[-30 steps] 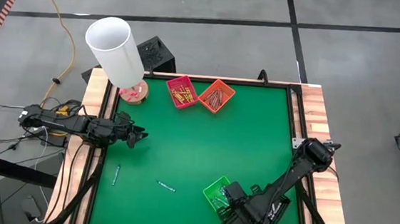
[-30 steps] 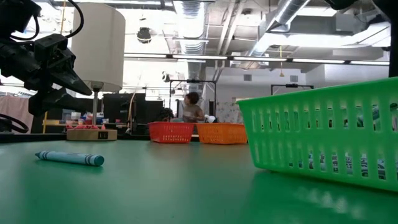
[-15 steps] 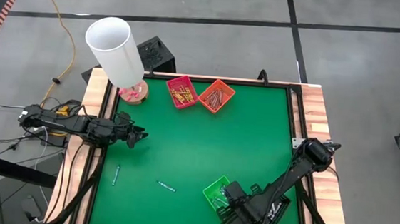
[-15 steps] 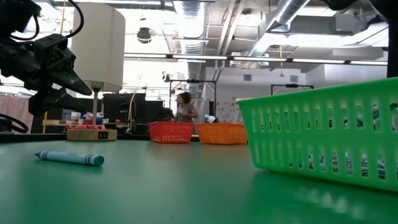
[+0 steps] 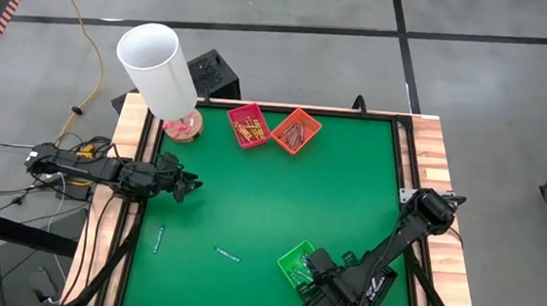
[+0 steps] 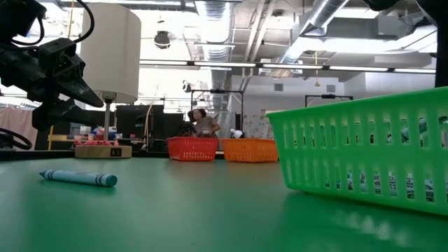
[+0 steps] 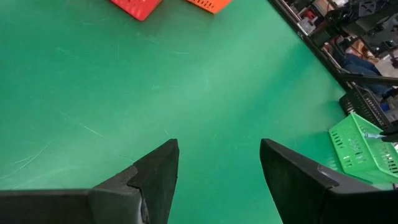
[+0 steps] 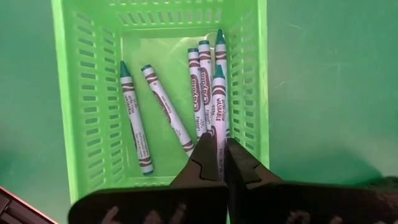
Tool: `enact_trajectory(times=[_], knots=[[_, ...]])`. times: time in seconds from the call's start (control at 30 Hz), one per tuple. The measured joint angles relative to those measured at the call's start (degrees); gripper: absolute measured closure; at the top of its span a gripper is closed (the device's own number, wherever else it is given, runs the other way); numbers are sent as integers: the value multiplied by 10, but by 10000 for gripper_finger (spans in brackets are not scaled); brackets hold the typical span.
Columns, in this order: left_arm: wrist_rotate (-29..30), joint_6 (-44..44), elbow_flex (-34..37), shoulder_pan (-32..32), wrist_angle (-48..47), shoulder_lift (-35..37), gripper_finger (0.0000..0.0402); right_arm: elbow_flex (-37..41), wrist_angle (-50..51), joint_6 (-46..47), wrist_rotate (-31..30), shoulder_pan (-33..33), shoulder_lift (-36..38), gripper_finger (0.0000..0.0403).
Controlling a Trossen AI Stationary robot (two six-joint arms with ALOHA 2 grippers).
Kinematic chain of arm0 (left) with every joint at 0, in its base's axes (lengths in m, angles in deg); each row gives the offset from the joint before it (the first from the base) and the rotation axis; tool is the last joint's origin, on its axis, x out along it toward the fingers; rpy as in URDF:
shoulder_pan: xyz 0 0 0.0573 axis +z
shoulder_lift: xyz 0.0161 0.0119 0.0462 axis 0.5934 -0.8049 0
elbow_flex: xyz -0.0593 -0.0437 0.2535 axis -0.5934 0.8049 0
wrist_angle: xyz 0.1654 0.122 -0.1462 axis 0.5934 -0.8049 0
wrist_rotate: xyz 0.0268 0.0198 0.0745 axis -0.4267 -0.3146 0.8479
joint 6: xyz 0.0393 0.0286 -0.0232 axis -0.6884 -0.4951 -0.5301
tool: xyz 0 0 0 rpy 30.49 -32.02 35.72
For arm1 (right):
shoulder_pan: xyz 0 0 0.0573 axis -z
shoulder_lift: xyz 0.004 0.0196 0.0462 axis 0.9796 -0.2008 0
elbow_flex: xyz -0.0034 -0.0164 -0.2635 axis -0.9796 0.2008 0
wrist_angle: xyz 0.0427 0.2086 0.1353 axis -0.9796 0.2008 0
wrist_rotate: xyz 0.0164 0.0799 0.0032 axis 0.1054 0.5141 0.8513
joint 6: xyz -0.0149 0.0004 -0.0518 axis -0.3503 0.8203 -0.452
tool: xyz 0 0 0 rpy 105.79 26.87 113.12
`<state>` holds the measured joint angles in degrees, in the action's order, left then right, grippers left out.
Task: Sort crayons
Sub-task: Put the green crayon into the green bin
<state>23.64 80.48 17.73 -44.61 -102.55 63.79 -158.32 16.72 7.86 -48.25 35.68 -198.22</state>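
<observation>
The right gripper hung over the green basket, fingers pinched on a teal crayon — the left gripper waited spread wide, holding nothing

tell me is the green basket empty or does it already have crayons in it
Not empty. The right wrist view shows several teal crayons lying inside the green basket, one pinched between the right gripper's fingers.

Grey floor, ceiling ducts
</observation>
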Motion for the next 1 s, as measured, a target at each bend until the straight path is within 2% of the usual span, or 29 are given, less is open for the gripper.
enact_trajectory(times=[0.17,0.47,0.73,1.0], knots=[[0,0,0,0,0,0,186,0,-6,-9,-4,8,0,401],[0,0,0,0,0,0,186,0,-80,-95,-4,39,0,396],[0,0,0,0,0,0,186,0,-73,-97,-4,41,0,361],[0,0,0,0,0,0,186,0,-73,-98,-3,37,0,351]])
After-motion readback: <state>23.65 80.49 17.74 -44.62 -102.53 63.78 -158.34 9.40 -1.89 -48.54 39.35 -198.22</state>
